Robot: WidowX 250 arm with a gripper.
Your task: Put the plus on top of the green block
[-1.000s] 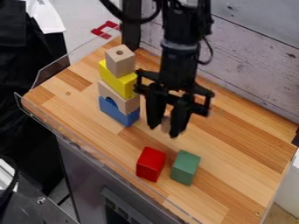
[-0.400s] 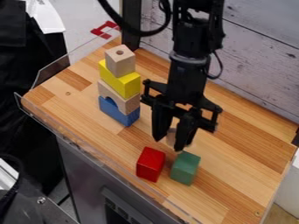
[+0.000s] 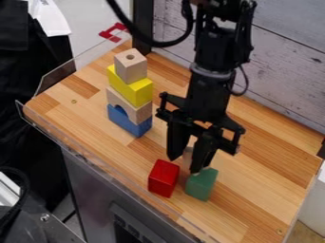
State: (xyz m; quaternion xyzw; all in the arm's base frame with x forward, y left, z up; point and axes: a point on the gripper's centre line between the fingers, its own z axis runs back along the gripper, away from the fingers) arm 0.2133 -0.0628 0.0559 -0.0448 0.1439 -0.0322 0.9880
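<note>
Camera view: The black gripper (image 3: 186,163) hangs down slightly right of the frame's centre, at the end of the black arm (image 3: 213,52) entering from the top edge. Its fingers are closed around a pale wooden piece (image 3: 188,153), noted as grasped. The piece is largely hidden between them; its full outline cannot be determined, and a plus shape cannot be confirmed. It sits above the gap between the two lower blocks, near the green block (image 3: 202,186).

The green block stands on the wooden tabletop (image 3: 266,190), lower centre-right of the frame. The right-hand finger in the frame overlaps its upper edge; contact cannot be determined. Just beside the green block, to its left in the frame, stands a red block (image 3: 163,179).

Left of centre, upper half, stands a stack. Recorded from the bottom: blue block (image 3: 130,124), natural-wood block (image 3: 138,113), yellow block (image 3: 136,91), and a natural-wood cube (image 3: 130,71) with a round hole in its top face.
</note>
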